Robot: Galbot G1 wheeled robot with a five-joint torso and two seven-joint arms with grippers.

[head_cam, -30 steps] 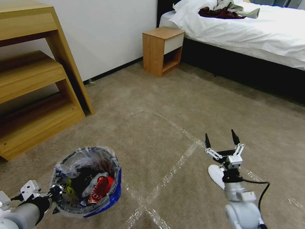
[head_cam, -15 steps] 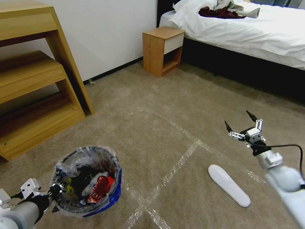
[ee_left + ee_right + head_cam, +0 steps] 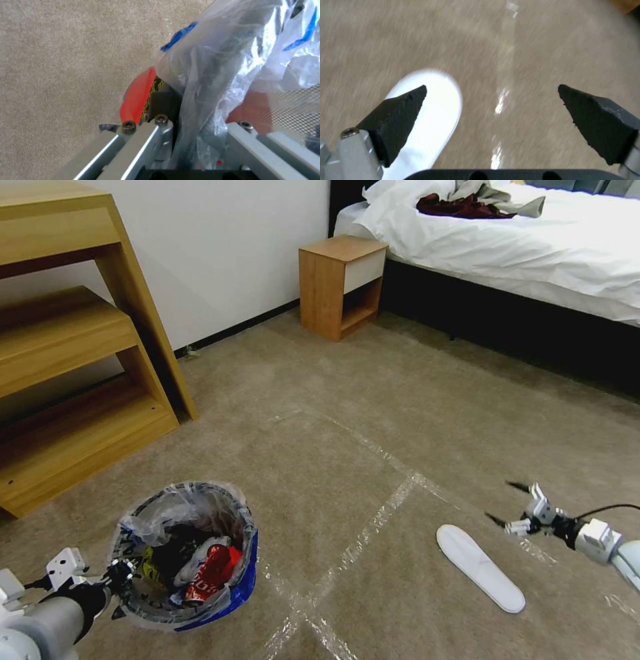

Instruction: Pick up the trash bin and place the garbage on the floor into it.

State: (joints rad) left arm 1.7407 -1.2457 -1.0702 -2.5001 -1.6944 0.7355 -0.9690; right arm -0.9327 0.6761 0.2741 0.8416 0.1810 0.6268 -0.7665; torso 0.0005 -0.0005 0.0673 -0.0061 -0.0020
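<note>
Head view: white insole lies flat on carpet floor, lower right, just left of & below right gripper, fingers spread wide, apart from it. Left gripper, lower left, pinches trash bin rim.

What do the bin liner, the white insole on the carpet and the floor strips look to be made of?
Liner: thin clear plastic film, crinkled, glossy. White insole: smooth matte, probably foam, though the look leaves that open. Strips: shiny clear tape, glinting against the short-pile carpet. The left gripper clamps the bin's rim.

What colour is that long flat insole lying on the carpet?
White; the flat foam insole shows best in the head view.
</note>
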